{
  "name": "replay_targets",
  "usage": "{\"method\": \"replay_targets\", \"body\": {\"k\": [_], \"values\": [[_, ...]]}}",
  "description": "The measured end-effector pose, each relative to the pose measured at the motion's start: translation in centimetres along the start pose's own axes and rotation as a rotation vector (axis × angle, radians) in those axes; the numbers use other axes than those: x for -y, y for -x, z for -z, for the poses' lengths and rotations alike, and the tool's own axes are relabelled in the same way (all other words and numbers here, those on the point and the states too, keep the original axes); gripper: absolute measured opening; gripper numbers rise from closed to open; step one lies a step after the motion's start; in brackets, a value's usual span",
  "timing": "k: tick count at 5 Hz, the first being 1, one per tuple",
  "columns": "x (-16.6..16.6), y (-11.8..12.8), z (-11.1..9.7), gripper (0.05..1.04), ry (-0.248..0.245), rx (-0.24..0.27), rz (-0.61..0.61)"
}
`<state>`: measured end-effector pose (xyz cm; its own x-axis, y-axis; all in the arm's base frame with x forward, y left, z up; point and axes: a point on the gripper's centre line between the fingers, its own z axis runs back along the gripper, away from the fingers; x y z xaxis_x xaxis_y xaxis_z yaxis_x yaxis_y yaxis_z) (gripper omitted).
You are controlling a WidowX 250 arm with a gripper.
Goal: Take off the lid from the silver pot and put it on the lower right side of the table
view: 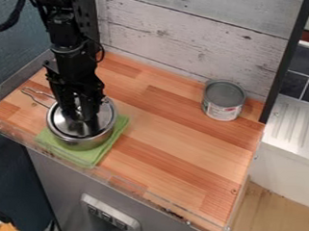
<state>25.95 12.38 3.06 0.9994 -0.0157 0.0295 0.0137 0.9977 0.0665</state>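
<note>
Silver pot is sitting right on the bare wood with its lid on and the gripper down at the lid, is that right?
Not quite: the camera view shows the silver pot on a green cloth, not bare wood. The lid is on, with the gripper down at it.

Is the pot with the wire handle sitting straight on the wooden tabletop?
No, the silver pot rests on a folded green cloth that lies on the wooden tabletop.

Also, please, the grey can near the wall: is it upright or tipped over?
Upright. The can stands with its round end facing up and its side wall rising from the table.
</note>
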Motion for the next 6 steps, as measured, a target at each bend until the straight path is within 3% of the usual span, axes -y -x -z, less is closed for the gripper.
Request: {"method": "replay_targets", "body": {"k": [1, 2, 3, 4, 5, 6], "values": [[0.5, 0.2, 0.1, 0.406, -0.014, -0.012, 0.029], [0.8, 0.5, -0.3, 0.287, -0.023, -0.018, 0.05], [1.9, 0.7, -2.6, 0.286, -0.016, 0.022, 0.05], [5.9, 0.4, -6.3, 0.286, 0.01, 0.11, 0.134], [10.0, 0.4, -6.7, 0.286, 0.062, 0.125, 0.22], [13.5, -0.2, -4.8, 0.286, 0.086, 0.091, 0.278]]}}
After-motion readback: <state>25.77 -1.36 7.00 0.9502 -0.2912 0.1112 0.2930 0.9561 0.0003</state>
